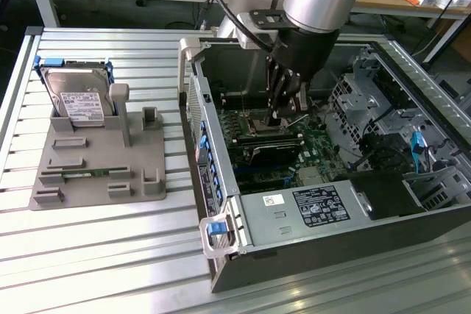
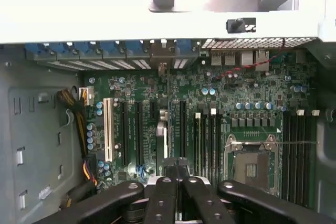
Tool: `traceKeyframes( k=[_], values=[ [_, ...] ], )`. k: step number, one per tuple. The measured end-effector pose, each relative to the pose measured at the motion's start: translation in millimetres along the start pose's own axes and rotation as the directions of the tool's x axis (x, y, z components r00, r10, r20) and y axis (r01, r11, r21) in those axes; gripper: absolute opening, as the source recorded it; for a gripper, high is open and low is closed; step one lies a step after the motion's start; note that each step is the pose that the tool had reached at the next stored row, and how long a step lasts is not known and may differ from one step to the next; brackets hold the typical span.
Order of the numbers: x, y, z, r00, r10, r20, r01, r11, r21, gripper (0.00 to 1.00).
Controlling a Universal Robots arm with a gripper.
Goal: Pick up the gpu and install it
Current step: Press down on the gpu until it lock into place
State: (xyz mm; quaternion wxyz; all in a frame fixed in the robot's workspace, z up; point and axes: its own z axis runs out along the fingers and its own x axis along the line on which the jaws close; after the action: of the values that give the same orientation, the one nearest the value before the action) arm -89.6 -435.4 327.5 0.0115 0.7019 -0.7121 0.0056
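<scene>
end effector [image 1: 283, 112] inside computer case [image 1: 221, 182], hard drive [image 1: 77, 97] on holder [image 1: 96, 174]

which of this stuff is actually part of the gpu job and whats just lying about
Part of the job:
- gpu, seen edge-on, standing among the motherboard slots
- gripper, shut, right beside the gpu
- open computer case

Just lying about:
- hard drive in its blue frame
- grey holder that it stands on
- green memory stick lying in the holder
</scene>
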Motion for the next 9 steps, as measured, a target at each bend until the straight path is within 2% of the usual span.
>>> traceKeyframes(
  k=[2,5,8,9],
  values=[
    [0.0,11.8,7.1,1.0,0.0,0.0,0.0,1.0,-0.0005,0.11],
    [0.0,24.4,15.4,1.0,0.0,-0.0001,0.0,1.0,-0.0012,0.11],
    [-0.1,25.1,21.4,1.0,0.0,0.0001,0.0,1.0,-0.0014,0.11],
    [-0.1,25.2,27.3,1.0,0.0,0.0,0.0,1.0,-0.0029,0.11]
  ],
)
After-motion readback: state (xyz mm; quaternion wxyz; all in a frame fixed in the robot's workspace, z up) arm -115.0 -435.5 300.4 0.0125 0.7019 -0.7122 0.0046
